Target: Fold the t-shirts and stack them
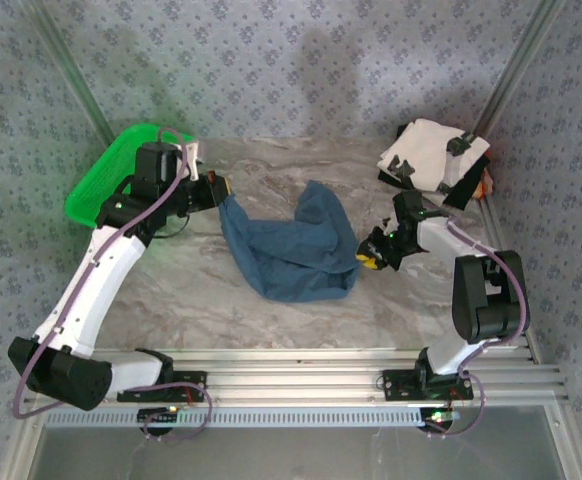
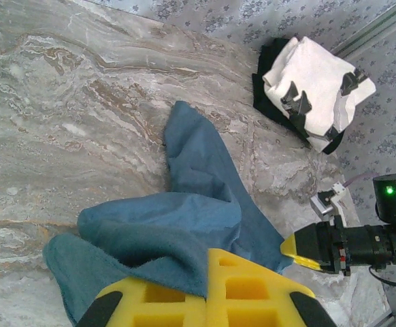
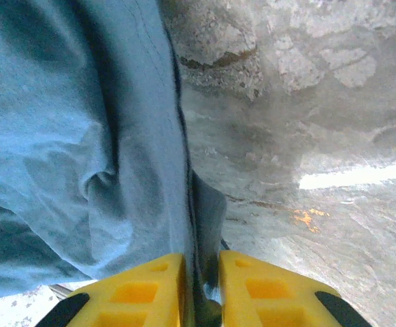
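On marble table (image 1: 281, 165), dusty-blue t-shirt (image 1: 293, 252) (crumpled), left end pinched by left gripper (image 1: 220, 189), right gripper (image 1: 370, 258) part open at right edge.

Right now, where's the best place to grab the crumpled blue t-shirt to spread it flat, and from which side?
Its two outer ends, one from each side. The blue t-shirt lies bunched in a band across the table, so pulling the ends apart should flatten it. The left fingers pinch the left end, and the right fingers are part open at the right edge.
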Robot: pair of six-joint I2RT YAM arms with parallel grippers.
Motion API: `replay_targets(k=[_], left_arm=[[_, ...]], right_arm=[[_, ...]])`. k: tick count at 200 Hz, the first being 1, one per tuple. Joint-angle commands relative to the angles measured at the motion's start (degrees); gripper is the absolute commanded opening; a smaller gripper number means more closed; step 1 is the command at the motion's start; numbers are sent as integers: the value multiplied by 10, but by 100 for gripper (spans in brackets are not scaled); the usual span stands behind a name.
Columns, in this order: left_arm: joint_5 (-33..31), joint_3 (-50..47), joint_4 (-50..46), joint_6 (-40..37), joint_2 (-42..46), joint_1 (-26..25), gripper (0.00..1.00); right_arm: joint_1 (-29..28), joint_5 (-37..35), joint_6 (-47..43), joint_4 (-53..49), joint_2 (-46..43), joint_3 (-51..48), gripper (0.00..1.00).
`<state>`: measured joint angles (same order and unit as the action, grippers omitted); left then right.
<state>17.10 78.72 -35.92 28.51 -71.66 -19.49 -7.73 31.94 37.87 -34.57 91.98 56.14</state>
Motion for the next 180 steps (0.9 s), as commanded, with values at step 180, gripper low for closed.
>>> replay_targets(k=[180], left_arm=[[7,-25,21,-11,19,6,0]], right_arm=[[-1,-23,-35,-53,-7,49,1]])
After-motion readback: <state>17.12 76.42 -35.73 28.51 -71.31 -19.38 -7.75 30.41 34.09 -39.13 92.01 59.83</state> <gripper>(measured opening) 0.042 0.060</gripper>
